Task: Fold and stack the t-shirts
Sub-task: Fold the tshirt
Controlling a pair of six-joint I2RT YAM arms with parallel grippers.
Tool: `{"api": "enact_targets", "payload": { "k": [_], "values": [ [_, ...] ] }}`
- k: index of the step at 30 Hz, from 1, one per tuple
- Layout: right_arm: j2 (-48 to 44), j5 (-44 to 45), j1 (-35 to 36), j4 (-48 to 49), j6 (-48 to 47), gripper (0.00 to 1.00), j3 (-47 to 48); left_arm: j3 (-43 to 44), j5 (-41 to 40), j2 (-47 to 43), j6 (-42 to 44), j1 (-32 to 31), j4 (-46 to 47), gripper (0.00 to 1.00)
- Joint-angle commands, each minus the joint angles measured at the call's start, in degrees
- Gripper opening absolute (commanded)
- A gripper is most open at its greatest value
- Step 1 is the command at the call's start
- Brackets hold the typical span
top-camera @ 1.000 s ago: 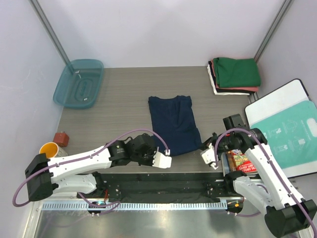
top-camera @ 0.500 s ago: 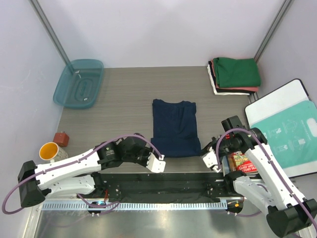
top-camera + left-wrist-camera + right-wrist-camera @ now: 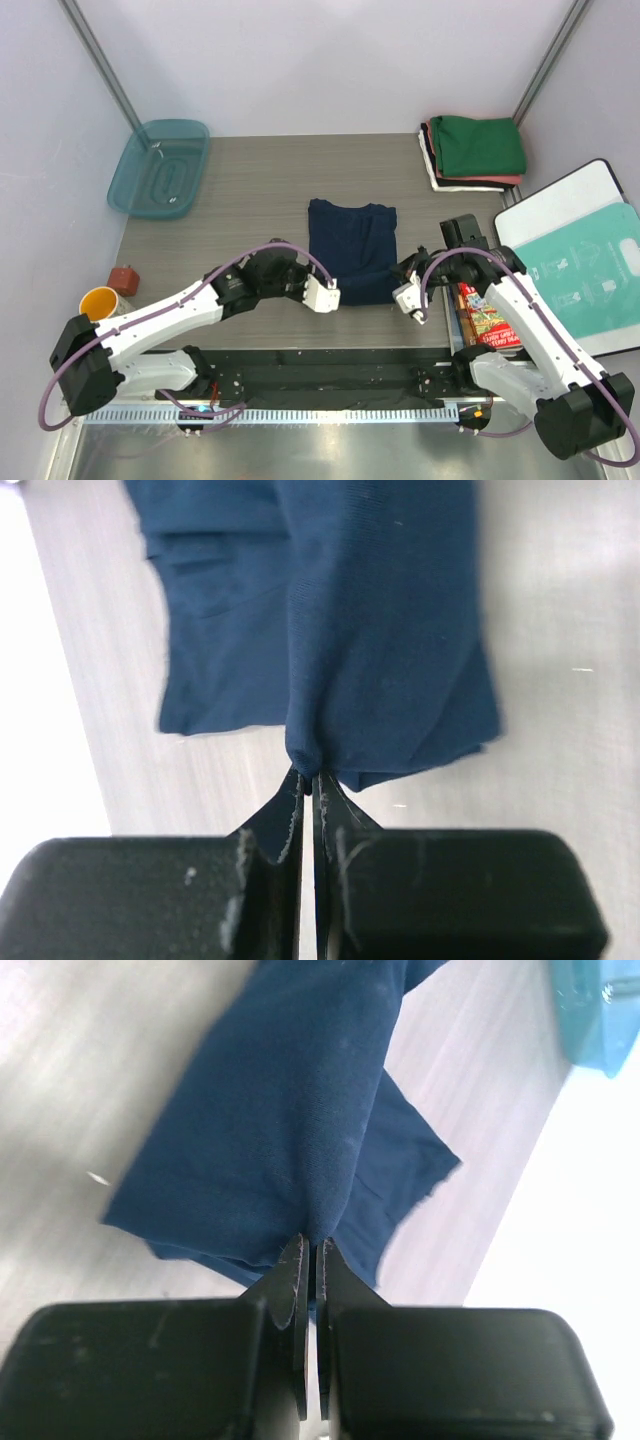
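Overhead view of a table with two white robot arms reaching in from the 6 o'clock edge. A navy t-shirt [image 3: 350,245] lies at the centre of the table, collar end toward 12 o'clock.

A second ago the shirt lay skewed, with its lower edge swung toward 5 o'clock. Since then the arms have squared it up, and both grippers have travelled from near the 6 o'clock edge toward 12 o'clock, taking the hem with them. The shirt now looks shorter from top to bottom. This reads as the start of a lengthwise fold, hem carried toward collar, and it is not yet finished.

The left gripper [image 3: 328,297] sits at the shirt's 7 o'clock corner and the right gripper [image 3: 407,300] at its 5 o'clock corner. In each wrist view the black fingertips are pressed together, pinching a gathered point of navy cloth. The rest of the shirt drapes away from the tips toward 12 o'clock and lies on the wood-grain table.

The stack of folded shirts [image 3: 475,150], green on top with salmon and white beneath, waits at 1 o'clock, well apart from the navy shirt.
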Motion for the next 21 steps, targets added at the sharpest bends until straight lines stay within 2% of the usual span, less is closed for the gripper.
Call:
{"api": "enact_targets", "payload": {
  "k": [1, 10, 14, 21],
  "values": [
    [2.69, 2.01, 0.23, 9.88, -1.58, 0.01, 0.97, 5.14, 2.28, 4.17, 4.19, 3.88, 9.61, 0.0],
    [9.98, 6.23, -0.29, 21.03, 1.67, 0.01, 2.55, 12.0, 6.76, 12.69, 7.35, 9.33, 13.56, 0.0],
    [14.28, 6.93, -0.99, 29.02, 4.57, 0.01, 3.43, 14.11, 7.99, 14.8, 7.71, 11.35, 14.09, 0.0],
    [20.62, 8.16, -2.93, 35.54, 5.1, 0.01, 6.51, 17.71, 10.1, 18.94, 9.11, 14.51, 15.76, 0.0]
  ]
}}
